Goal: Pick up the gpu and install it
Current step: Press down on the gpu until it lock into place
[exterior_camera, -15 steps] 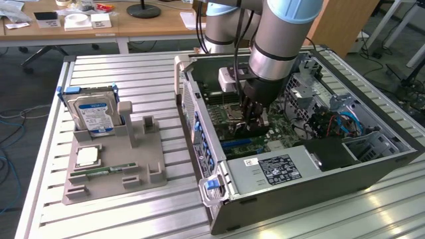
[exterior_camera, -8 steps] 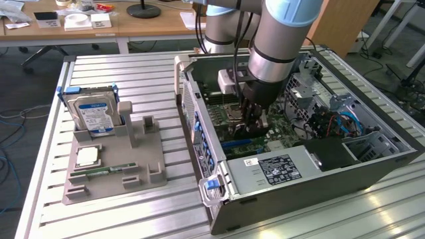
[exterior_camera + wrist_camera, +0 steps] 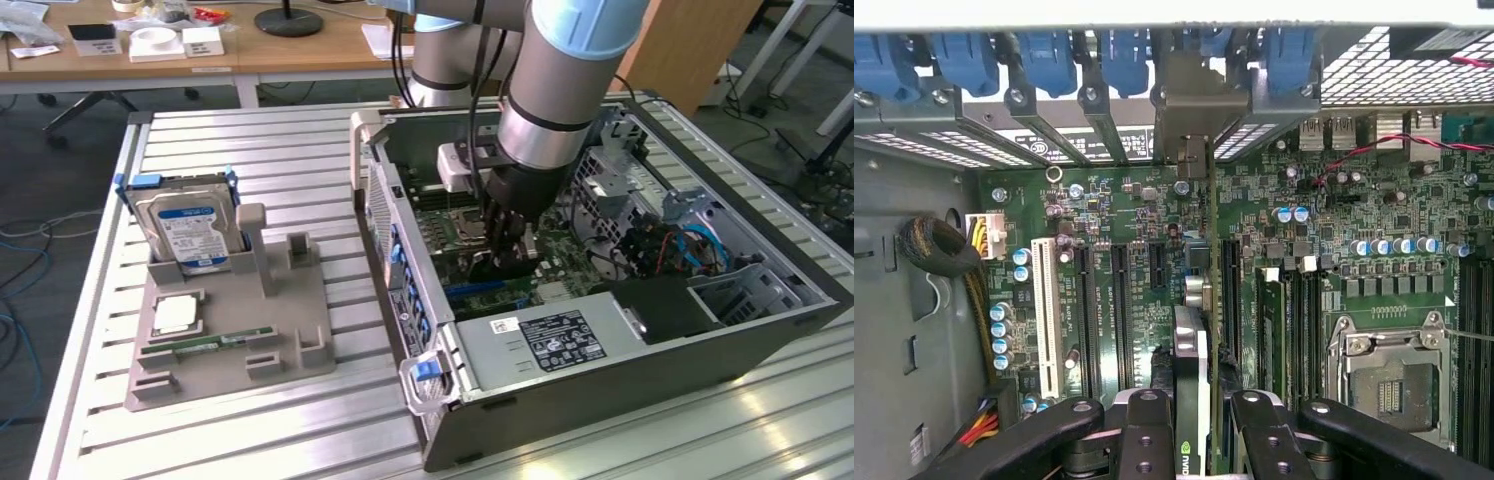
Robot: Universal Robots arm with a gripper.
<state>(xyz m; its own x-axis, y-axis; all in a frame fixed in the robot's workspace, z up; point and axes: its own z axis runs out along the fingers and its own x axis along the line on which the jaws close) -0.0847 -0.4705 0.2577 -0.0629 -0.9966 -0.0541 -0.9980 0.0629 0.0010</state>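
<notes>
End effector (image 3: 1191, 425) is clamped on the gpu (image 3: 1191, 350), held on edge between its fingers (image 3: 1144, 430), directly over the motherboard (image 3: 1104, 210) slots. Judged light, stiff and fragile; grip the card edges, not components. Beyond, its bracket (image 3: 1194, 110) meets the case (image 3: 601, 380) rear.

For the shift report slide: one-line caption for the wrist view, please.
Gripper holding the gpu edge-on above the motherboard expansion slots inside the open computer case.
</notes>
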